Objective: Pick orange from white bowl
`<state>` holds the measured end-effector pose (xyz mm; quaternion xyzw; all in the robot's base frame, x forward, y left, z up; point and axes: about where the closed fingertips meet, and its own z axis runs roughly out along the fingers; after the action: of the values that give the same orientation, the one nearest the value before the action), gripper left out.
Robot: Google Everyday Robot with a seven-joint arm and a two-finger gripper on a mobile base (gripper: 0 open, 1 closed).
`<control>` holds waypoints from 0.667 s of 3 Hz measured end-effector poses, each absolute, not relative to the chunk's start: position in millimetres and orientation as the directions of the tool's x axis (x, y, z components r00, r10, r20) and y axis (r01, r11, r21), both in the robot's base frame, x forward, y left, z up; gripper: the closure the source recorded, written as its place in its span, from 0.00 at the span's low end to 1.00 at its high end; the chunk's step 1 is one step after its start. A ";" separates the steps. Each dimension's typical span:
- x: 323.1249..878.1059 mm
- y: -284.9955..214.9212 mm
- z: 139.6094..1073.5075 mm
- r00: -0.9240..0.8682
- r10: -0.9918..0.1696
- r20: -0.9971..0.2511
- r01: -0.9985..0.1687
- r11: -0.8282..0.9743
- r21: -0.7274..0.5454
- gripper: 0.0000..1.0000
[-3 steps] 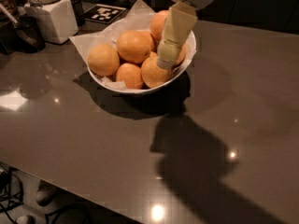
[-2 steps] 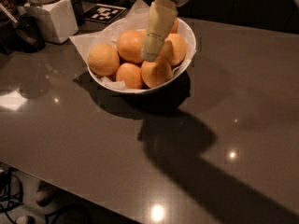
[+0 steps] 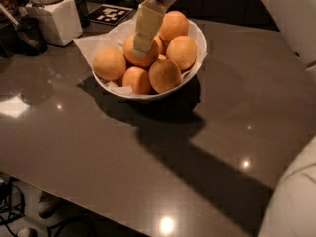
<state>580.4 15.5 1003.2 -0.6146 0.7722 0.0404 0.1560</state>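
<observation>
Reaching down from the top edge, the gripper hangs over the middle orange in the bowl, touching it or just above; whether it grips cannot be told. Other oranges crowd the paper-lined bowl on a grey table.

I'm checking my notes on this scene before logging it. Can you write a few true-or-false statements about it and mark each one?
1. The gripper hangs over the white bowl, at the middle orange. True.
2. The white bowl stands on the floor. False: it stands on the dark table.
3. A white canister stands left of the bowl in the picture, farther back. True.
4. The bowl holds one orange. False: at least six show.
</observation>
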 end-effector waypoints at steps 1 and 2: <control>593.2 24.7 998.7 -0.204 -0.933 -0.296 -0.962 0.248 -0.118 0.24; 603.7 28.8 993.7 -0.219 -0.930 -0.296 -0.959 0.261 -0.109 0.23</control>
<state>603.7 28.8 993.7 -0.6060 0.7792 0.0487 0.1522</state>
